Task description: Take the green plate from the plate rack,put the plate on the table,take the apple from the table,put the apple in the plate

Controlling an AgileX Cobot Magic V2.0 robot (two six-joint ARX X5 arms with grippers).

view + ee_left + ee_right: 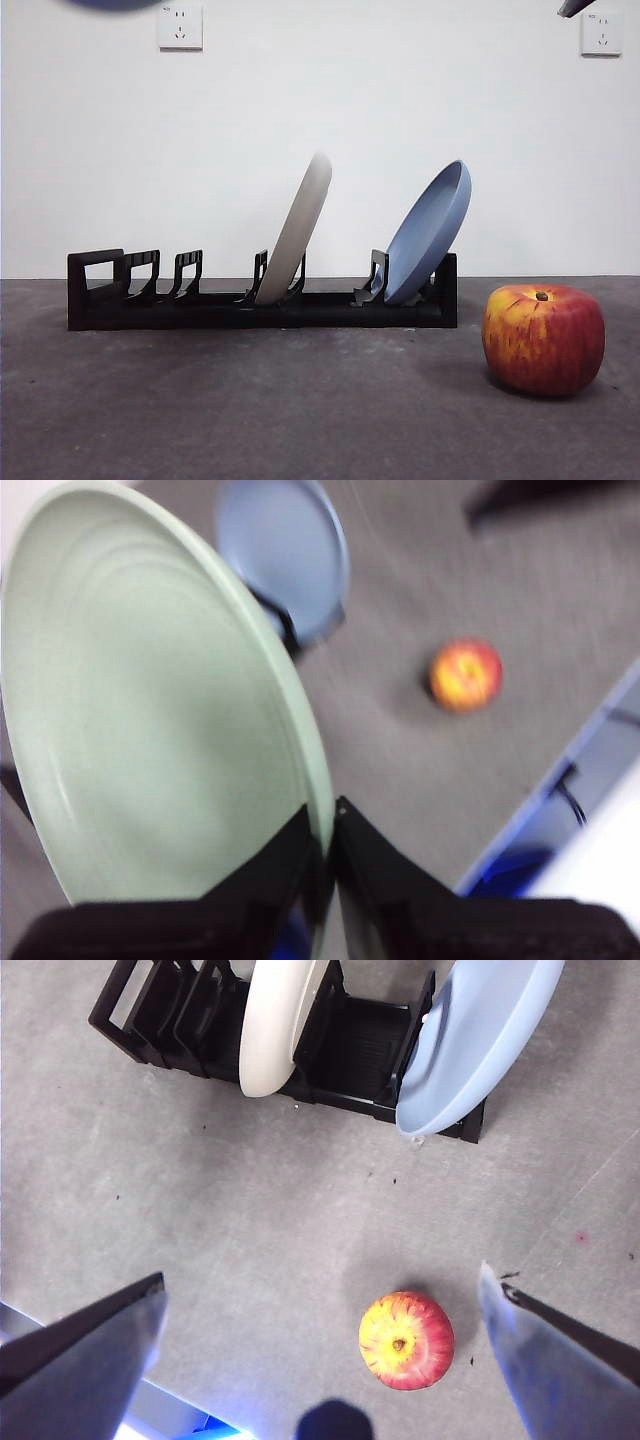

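**Green plate lifted, apple on table**

Left gripper [328, 845] is clamped on the rim of the green plate [150, 710], held in the air above the table [250, 400]. Right gripper [320, 1310] is spread wide and empty, high over the apple [406, 1340].

The plate rack [250, 305] holds a cream plate [298, 232] and a blue plate [428, 232]. Table is dark grey, mottled and matte. White wall behind, with two sockets [180, 25].

Light is even and soft, fairly bright. In the front view the apple [543, 339] throws a faint shadow leftward on the desk [250, 410]. The left wrist view is smeared with motion blur, its apple fuzzy. The right wrist view is sharp, though the near jaws are defocused.
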